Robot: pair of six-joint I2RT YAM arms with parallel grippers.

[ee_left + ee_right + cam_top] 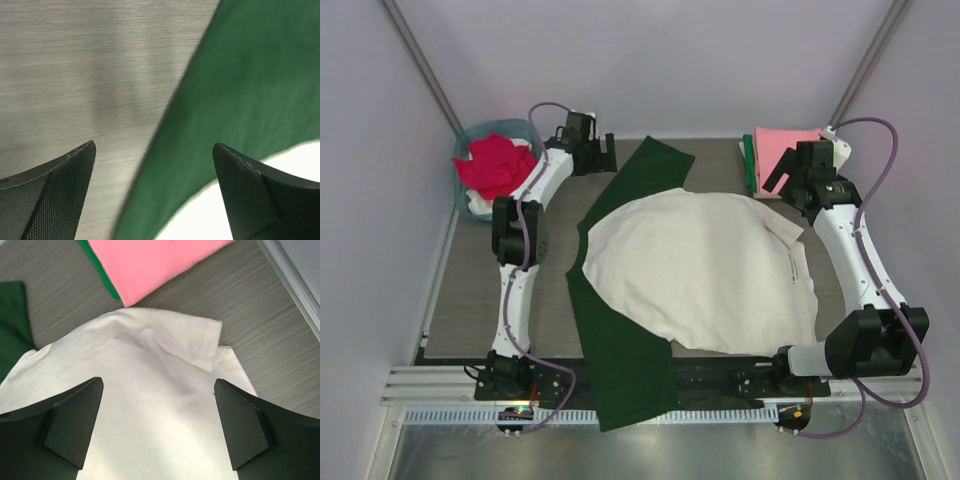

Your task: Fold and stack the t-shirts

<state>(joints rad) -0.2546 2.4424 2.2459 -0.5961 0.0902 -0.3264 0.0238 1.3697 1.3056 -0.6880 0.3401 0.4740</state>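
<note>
The cream cloth t-shirt with dark green sleeves lies spread flat on the grey table, one sleeve draped over the near edge. A folded pink t-shirt sits on a folded green one far right. A crumpled red t-shirt fills the round teal plastic basket far left. Both grippers hover empty, jaws apart: the left gripper over the far sleeve, the right gripper over the hem.

Left tool splayed wide, right tool likewise
</note>
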